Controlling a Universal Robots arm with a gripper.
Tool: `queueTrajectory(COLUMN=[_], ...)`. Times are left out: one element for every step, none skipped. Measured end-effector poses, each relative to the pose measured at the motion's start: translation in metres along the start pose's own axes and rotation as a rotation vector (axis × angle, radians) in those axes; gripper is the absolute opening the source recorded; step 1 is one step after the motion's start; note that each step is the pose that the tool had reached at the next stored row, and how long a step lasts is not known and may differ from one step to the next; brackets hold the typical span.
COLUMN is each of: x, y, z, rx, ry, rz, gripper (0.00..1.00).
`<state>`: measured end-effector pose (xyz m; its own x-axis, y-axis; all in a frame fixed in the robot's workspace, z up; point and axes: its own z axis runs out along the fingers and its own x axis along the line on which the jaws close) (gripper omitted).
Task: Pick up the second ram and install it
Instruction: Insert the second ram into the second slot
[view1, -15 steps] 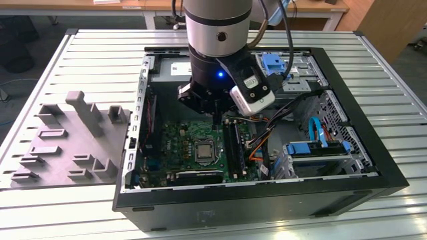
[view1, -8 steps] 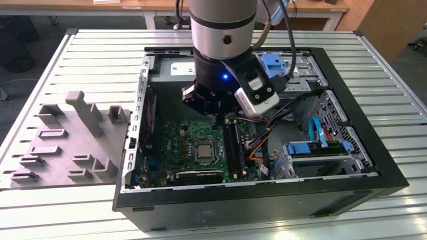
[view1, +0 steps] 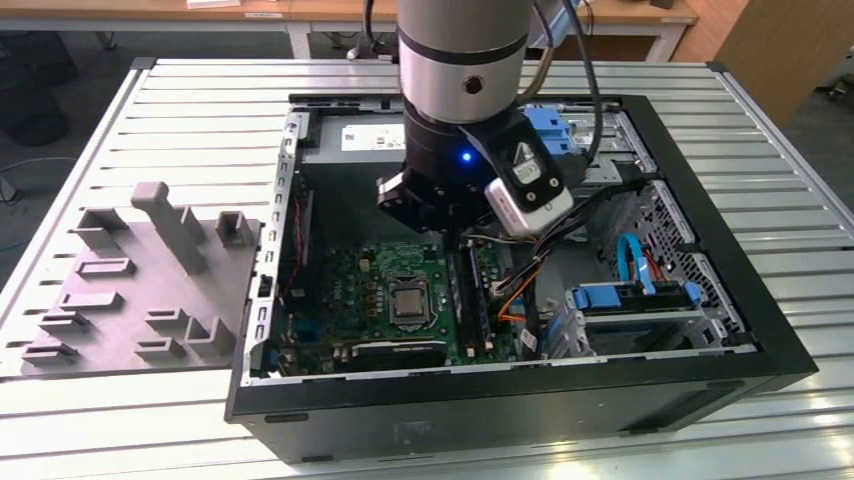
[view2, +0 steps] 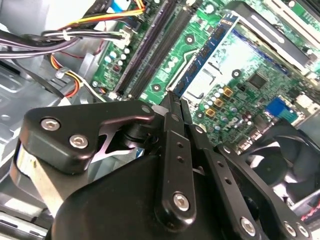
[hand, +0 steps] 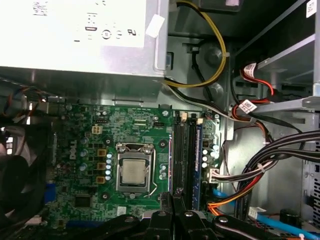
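In the second wrist view my gripper (view2: 172, 97) is shut on the second ram (view2: 202, 55). It is a thin dark-blue stick with small chips, and it reaches out from the fingertips. The stick hangs low over the green board (view2: 250, 65), next to the long black slots (view2: 150, 50) and roughly parallel to them. In the exterior view the gripper (view1: 461, 238) is down inside the open computer case, at the far end of the slots (view1: 470, 295). The fingers (hand: 160, 220) rise at the near end of the slots (hand: 181, 155) in the first wrist view.
The processor socket (hand: 134, 171) lies beside the slots, and a thin blue strip (hand: 198, 160) runs along their cable side. Cable bundles (hand: 260, 170), the power supply (hand: 80, 35), a fan (view2: 285, 150) and drive cages (view1: 641, 300) crowd the case. A grey fixture block (view1: 134, 290) stands outside the case.
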<state>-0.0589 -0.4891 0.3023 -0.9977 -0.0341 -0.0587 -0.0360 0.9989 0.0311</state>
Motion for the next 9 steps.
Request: queueTrajectory(x=[-0.0021, -0.0042, -0.0061, -0.0075, -0.0087, -0.0107, -0.0107, -0.0108, -0.0108], y=[-0.0001, -0.0002, -0.0002, -0.0003, -0.0004, -0.0006, -0.0006, -0.0007, -0.0008], z=[0.0005, 0.0011, 0.0017, 0.0023, 0.0032, 0.0068, 0.0086, 0.0106, 0.0124], rx=[0.0001, 0.0001, 0.0, 0.0, 0.0, -0.0002, -0.0002, -0.0003, -0.0004], ry=[0.0001, 0.0001, 0.0001, 0.0002, 0.0003, 0.0003, 0.0003, 0.0003, 0.0003], rz=[-0.001, -0.002, -0.003, -0.004, -0.005, -0.008, -0.008, -0.009, -0.009], gripper=[0.13, 0.13, 0.13, 0.13, 0.13, 0.13, 0.13, 0.13, 0.13])
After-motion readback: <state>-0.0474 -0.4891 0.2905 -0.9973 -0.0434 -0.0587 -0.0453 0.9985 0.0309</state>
